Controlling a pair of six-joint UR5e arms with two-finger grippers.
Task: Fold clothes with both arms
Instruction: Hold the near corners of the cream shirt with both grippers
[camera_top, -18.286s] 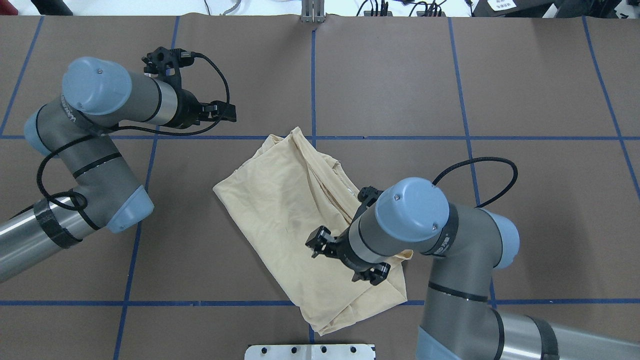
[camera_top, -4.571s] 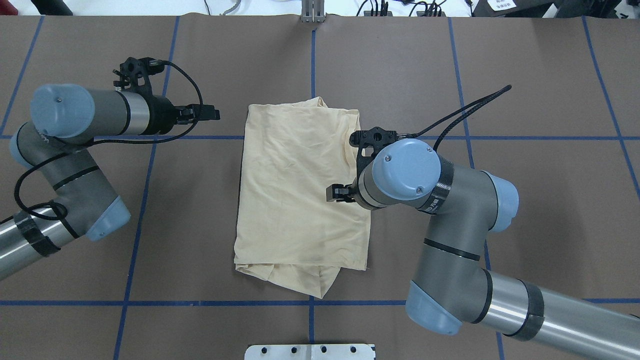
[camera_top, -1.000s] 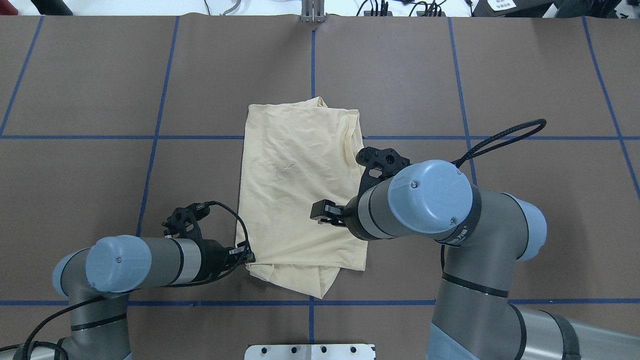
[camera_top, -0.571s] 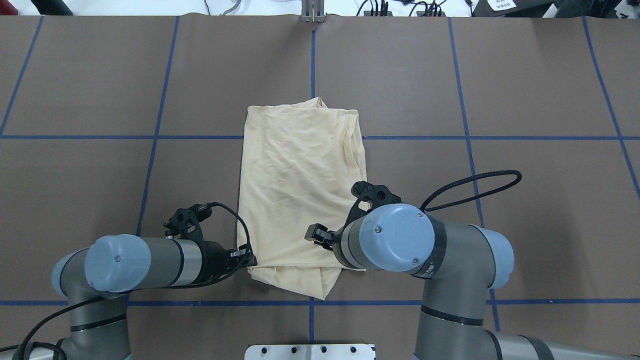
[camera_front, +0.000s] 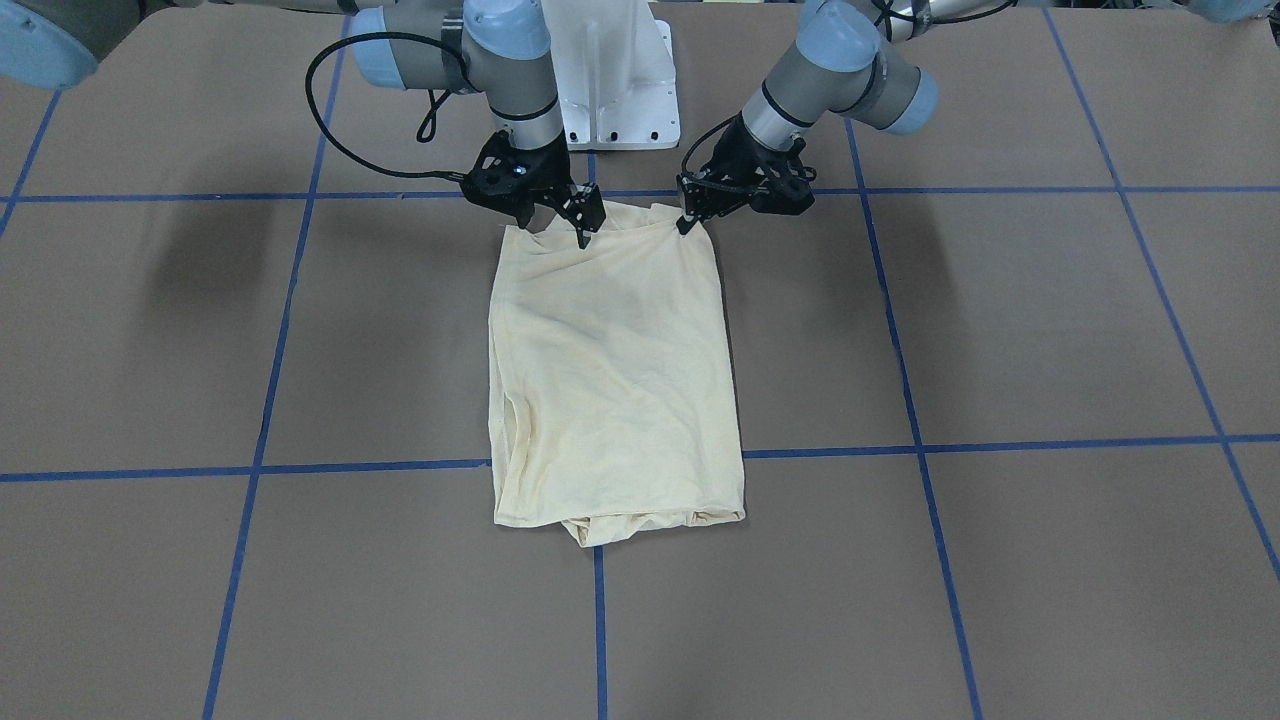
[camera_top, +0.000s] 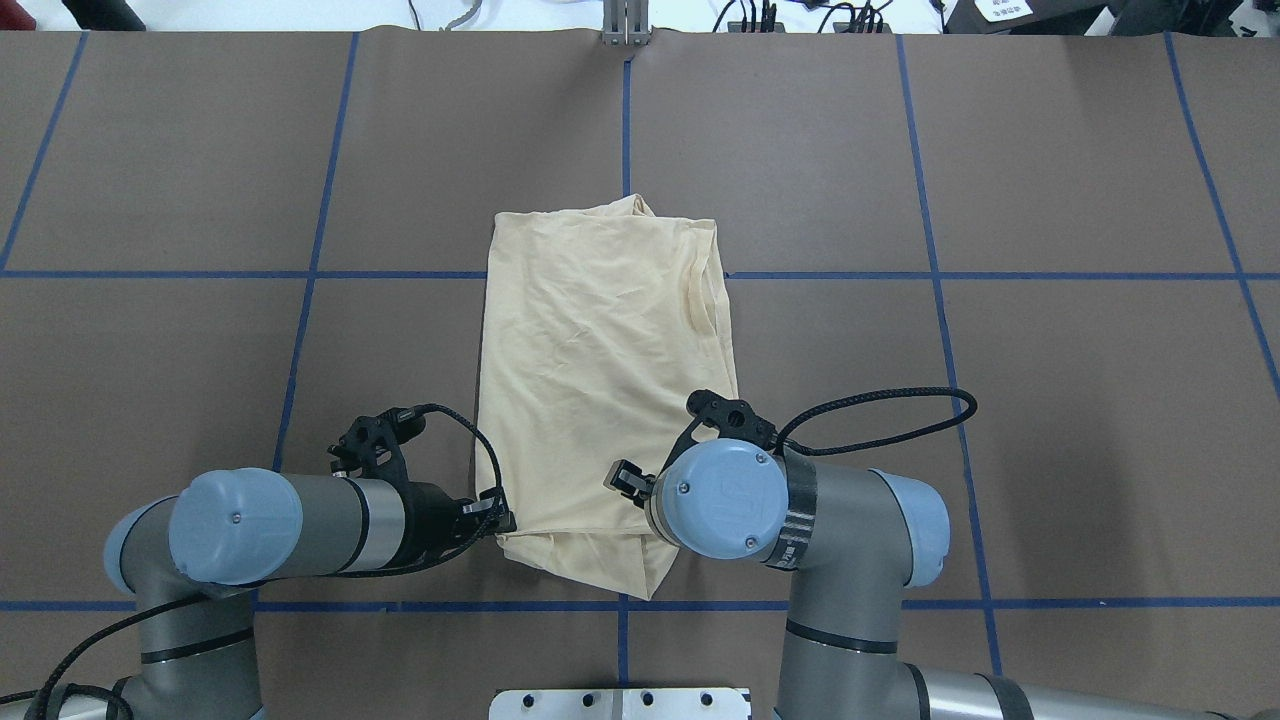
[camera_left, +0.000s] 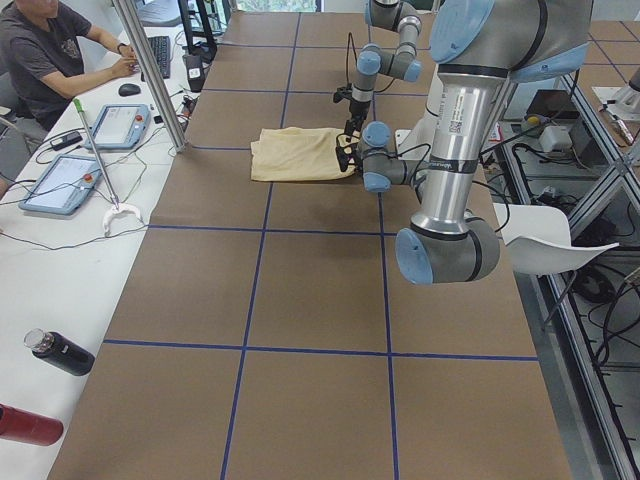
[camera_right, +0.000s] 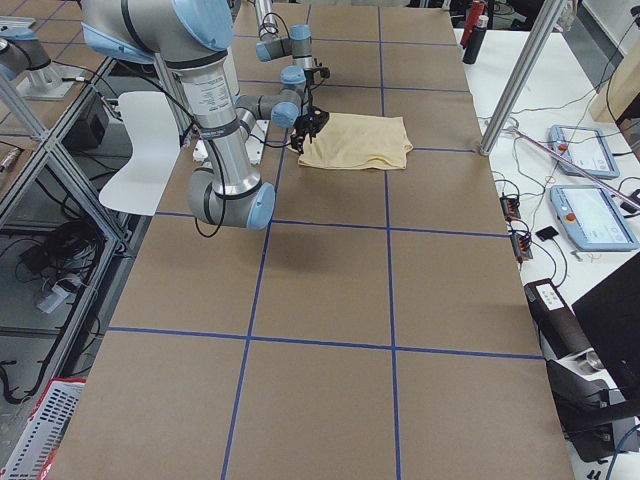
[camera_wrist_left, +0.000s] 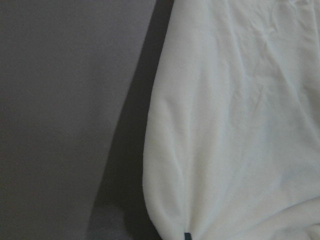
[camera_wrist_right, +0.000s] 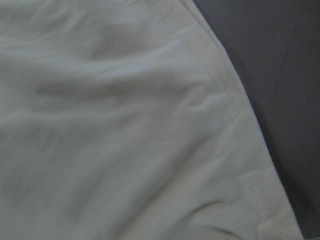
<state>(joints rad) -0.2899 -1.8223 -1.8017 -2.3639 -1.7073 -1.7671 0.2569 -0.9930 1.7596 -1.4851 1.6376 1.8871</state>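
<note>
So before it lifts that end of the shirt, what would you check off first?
1. Left arm jaws at a near corner of the T-shirt: ok, they sit right at that corner.
2. Left jaws closed on fabric: ok.
3. Right arm jaws at the other near corner: not ok, in the front view they stand inward of it, over the cloth.
4. Right jaws closed on fabric: not ok, they are open.
5. Near edge tidy: not ok, a loose flap pokes out past it.
6. Nothing lying on the shirt's far half: ok.
</note>
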